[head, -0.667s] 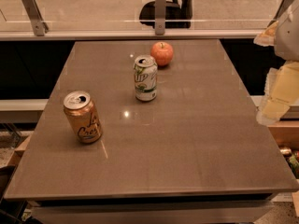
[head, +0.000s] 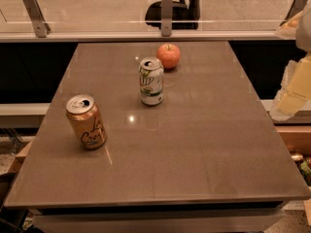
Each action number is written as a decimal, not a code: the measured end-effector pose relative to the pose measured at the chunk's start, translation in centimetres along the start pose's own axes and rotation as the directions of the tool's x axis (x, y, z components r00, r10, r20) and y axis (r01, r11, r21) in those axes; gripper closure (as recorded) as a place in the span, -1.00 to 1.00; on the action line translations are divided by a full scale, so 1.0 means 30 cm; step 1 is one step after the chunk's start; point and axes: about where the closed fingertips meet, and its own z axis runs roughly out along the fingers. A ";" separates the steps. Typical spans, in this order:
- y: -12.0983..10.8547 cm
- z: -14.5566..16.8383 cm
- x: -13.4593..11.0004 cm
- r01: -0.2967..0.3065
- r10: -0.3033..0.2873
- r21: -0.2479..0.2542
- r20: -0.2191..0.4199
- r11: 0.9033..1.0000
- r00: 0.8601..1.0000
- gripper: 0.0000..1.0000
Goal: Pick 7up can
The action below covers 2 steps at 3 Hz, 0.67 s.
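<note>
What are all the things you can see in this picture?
7up can: one, white-silver with green lettering, standing near the table's middle.
orange-gold can: one, orange-gold with a silver top, standing on the table's left side.
apple: one, red-orange, just behind the 7up can and to its right.
table: one, grey-brown, fills most of the view.
metal posts: three, silver, along the glass barrier behind the table.
chair: one, dark, beyond the glass.
gripper: one, pale yellow-white, at the right edge of the view, well away from both cans.
</note>
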 end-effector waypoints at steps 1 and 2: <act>-0.056 -0.039 0.023 -0.158 0.152 0.065 0.096 0.985 0.984 -1.00; -0.053 -0.047 0.015 -0.307 0.277 0.088 0.251 0.948 0.927 -1.00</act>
